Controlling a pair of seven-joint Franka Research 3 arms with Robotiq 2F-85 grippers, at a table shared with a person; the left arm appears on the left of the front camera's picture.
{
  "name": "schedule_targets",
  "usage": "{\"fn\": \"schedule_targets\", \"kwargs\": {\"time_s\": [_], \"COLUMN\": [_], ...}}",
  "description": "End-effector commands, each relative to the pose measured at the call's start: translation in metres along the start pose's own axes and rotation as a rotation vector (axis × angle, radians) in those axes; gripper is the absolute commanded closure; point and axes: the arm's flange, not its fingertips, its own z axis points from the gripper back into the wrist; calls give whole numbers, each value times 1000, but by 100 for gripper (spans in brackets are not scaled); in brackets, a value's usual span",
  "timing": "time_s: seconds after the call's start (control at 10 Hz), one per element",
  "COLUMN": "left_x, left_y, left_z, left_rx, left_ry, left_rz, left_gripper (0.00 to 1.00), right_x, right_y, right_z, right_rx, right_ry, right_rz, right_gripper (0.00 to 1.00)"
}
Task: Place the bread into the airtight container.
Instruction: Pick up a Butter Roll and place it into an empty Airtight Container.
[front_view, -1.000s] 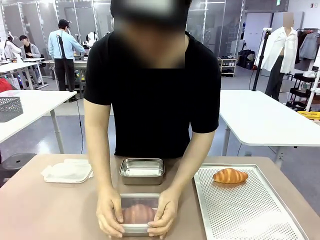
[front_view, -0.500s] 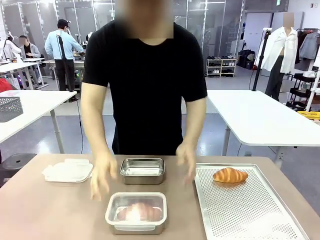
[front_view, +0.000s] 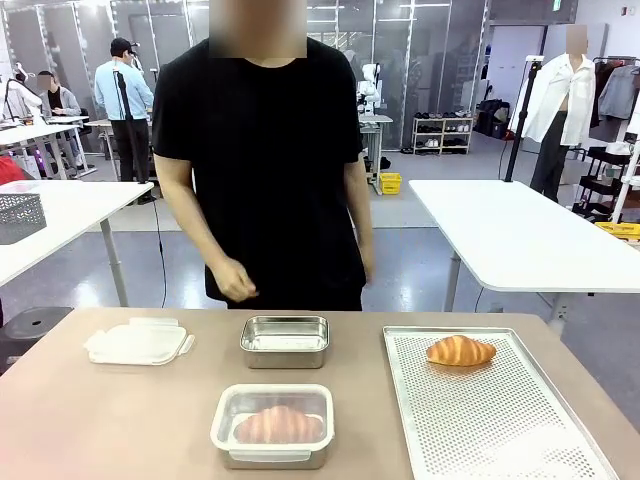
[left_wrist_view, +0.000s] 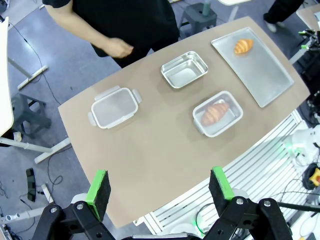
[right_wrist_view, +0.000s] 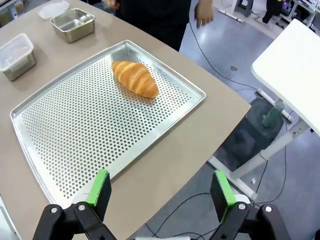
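One bread (front_view: 278, 424) is seen shut inside the lidded airtight container (front_view: 270, 458) at the counter's (front_view: 100, 420) near middle; the steel container (front_view: 285, 357) behind is left empty; another croissant (front_view: 460, 350) is laid on the perforated tray (front_view: 480, 420). The left gripper (left_wrist_view: 159, 185) and right gripper (right_wrist_view: 160, 187) are spread wide, grasping nothing

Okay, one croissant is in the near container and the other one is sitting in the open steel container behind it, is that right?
Not quite: the other croissant lies on the perforated tray, not in the open steel container, which is empty. The front view shows it. The first croissant is indeed in the near container.
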Motion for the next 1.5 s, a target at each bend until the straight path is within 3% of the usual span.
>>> {"fn": "schedule_targets", "kwargs": {"time_s": [0.0,0.2,0.6,0.9,1.1,1.4], "left_x": [2,2,2,2,2,2], "left_y": [0,0,0,0,0,0], "left_z": [1,1,1,1,1,1], "left_rx": [-2,-2,-2,-2,-2,-2], "left_ry": [1,1,1,1,1,1], "left_rz": [-6,-6,-6,-6,-6,-6], "left_gripper": [0,0,0,0,0,0], "right_x": [1,0,106,208,249,263], "right_y": [0,0,29,58,72,87], "right_z": [1,0,4,-51,-95,-162], "right_rx": [1,0,15,104,146,257], "right_ry": [-4,0,133,347,435,576], "right_rz": [-4,0,407,785,947,945], "right_gripper": [0,0,0,0,0,0]}}
